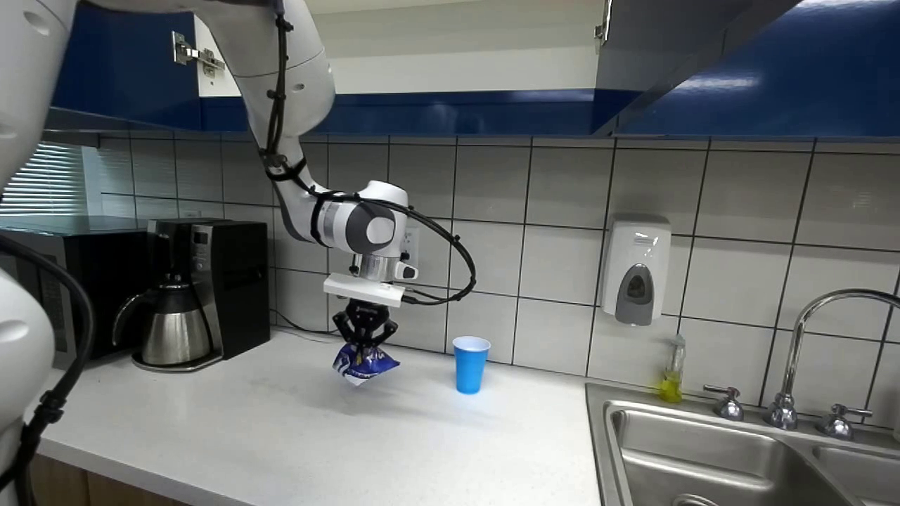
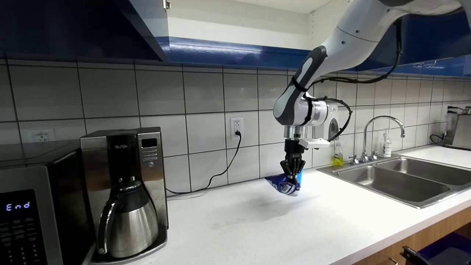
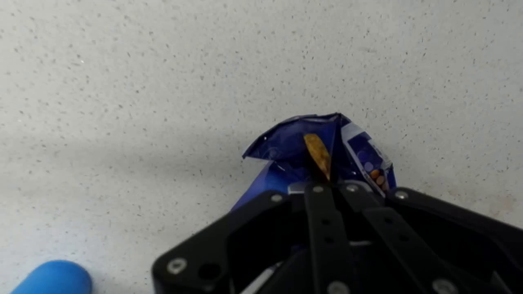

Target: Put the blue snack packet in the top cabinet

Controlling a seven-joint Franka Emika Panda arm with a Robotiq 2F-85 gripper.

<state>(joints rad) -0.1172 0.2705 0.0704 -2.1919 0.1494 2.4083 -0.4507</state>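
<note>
Robot arm bent, extended over white counter; end effector pointing down — pinching blue snack packet

Light pools on the white countertop in both exterior views, nearly washing it out right of centre, with a soft shadow below the blue snack packet. Glare gleams along the bottom of the top cabinet and, in an exterior view, on a glossy cabinet front at upper right; window blinds glow at the left edge. The wrist view is dimmer, a hazy shadow band across its left; the black gripper loses detail, and the blue cup at lower left is soft-edged.
</note>
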